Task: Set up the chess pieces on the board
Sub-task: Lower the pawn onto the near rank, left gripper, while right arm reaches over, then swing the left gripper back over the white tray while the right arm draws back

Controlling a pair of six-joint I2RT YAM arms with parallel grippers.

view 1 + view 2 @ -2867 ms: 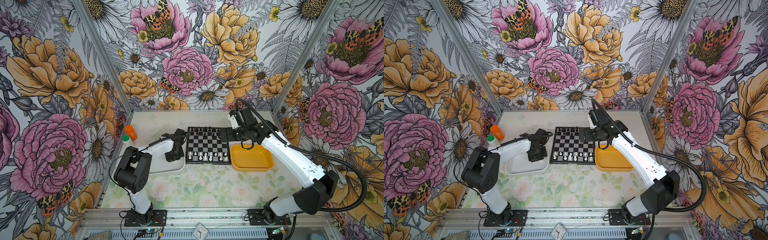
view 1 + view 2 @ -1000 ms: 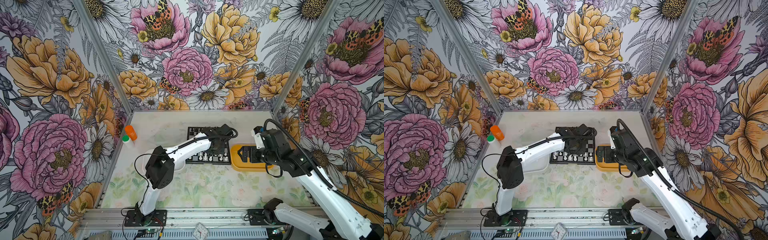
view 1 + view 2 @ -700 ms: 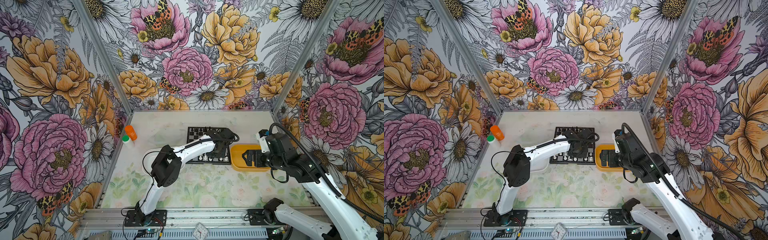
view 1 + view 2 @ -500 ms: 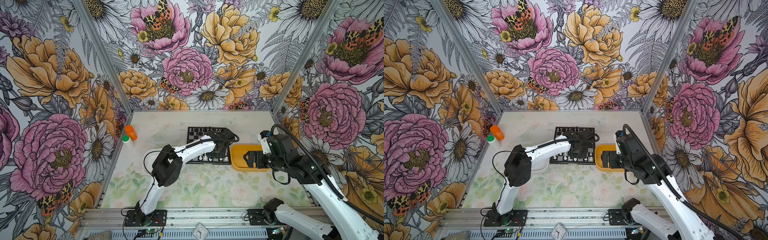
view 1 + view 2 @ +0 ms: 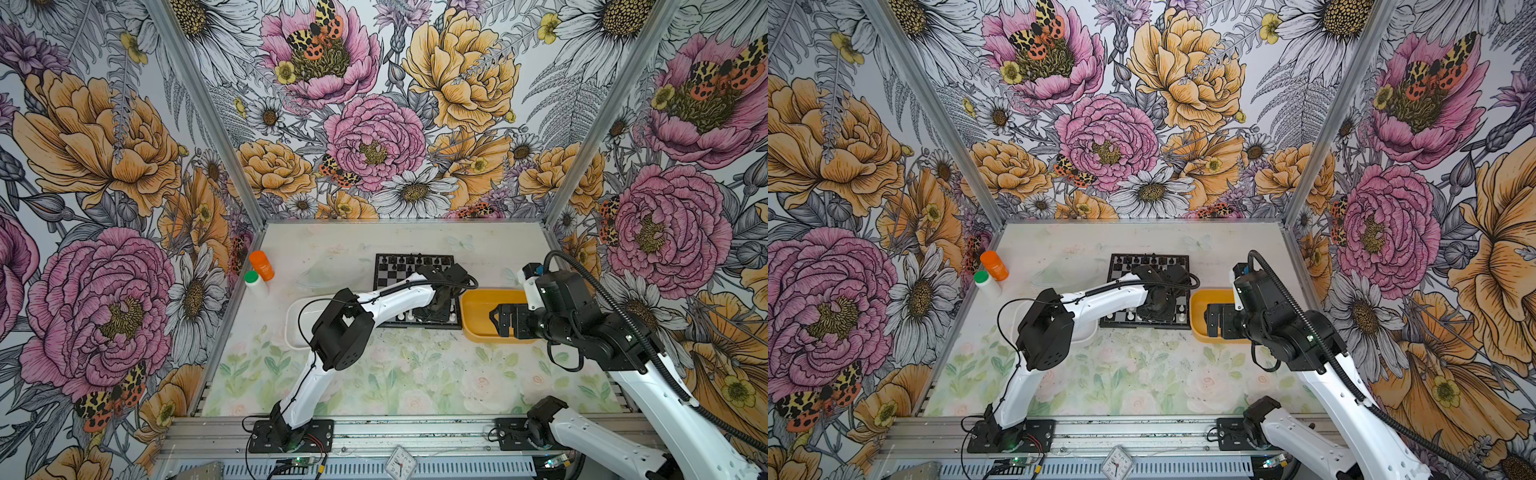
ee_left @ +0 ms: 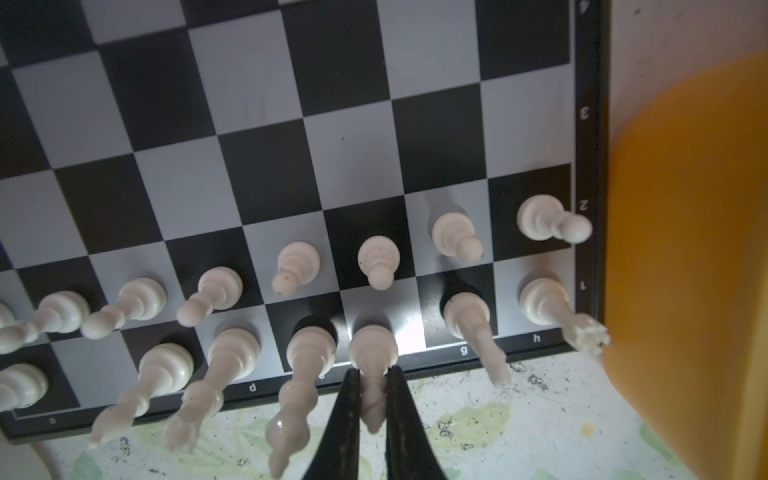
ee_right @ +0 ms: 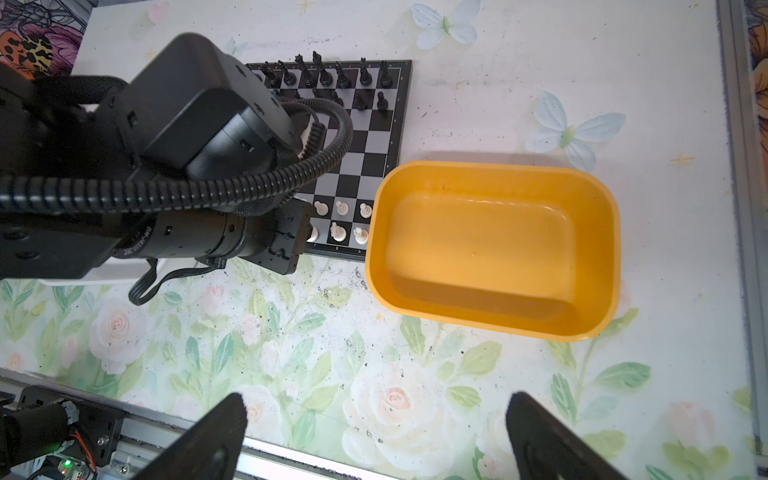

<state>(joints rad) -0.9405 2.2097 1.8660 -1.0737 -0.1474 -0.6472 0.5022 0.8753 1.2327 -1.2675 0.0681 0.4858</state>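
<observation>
Both top views are evenly bright; left wrist view is dim, glare on the board point(image 6: 353, 137).

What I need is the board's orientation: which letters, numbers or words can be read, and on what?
"a", "d", "g", "h": black rim of the small black-and-grey chessboard.
"1", "2", "3": its side rim.
Print on left arm's black motor, white clock face: too small.

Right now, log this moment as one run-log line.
left gripper: shut on white piece | place: chessboard, white back row | right gripper: open, empty, raised near yellow tray | stage: piece not yet released
</observation>
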